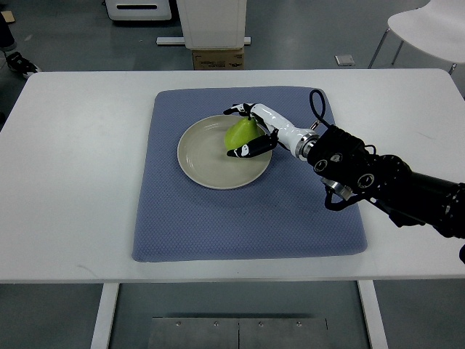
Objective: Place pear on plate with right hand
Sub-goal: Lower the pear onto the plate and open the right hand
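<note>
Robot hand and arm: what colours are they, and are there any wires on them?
The robot hand is shiny white with black fingertips. Behind a silver wrist ring, the arm turns black and chunky, with round joints and little silver bolts. A thin black cable loops up from the wrist. Only this one arm shows, coming in from the right.

No legible text or labels

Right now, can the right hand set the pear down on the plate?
No need: the pear already rests on the plate, with the right hand's open fingers around it.
</note>
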